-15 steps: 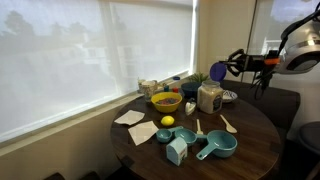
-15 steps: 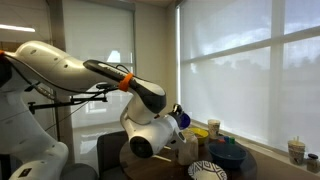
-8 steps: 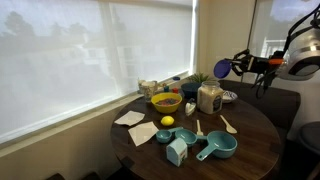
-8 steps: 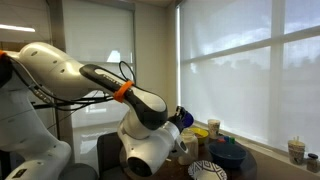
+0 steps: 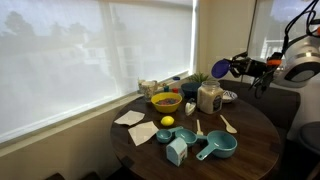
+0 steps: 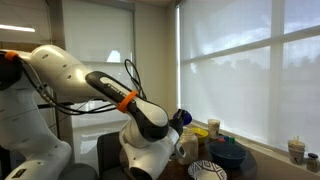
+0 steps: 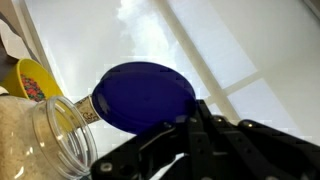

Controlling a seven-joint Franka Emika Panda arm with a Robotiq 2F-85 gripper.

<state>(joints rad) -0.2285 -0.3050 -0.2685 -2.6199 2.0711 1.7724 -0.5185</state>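
My gripper (image 5: pixel 234 68) hangs in the air above the far side of the round table (image 5: pixel 255 125), shut on the rim of a round dark-blue lid (image 5: pixel 221 69). The wrist view shows the lid (image 7: pixel 145 97) filling the middle, with the dark gripper (image 7: pixel 182 122) closed on its lower edge. Below and to the left is the open mouth of a glass jar (image 7: pixel 55 135) holding pale grains. In an exterior view that jar (image 5: pixel 209 97) stands on the table under the lid, uncovered. The lid (image 6: pixel 184 117) also shows beyond the arm's wrist.
On the table are a yellow bowl (image 5: pixel 166 101), a lemon (image 5: pixel 168 121), teal measuring cups (image 5: pixel 216 147), a teal carton (image 5: pixel 177 150), paper napkins (image 5: pixel 142 133), a wooden spoon (image 5: pixel 228 124) and a striped plate (image 6: pixel 207 170). Blinds cover the windows behind.
The gripper and the lid have drifted slightly sideways above the jar, and the arm's elbow has dropped a little. The grip on the lid is unchanged.
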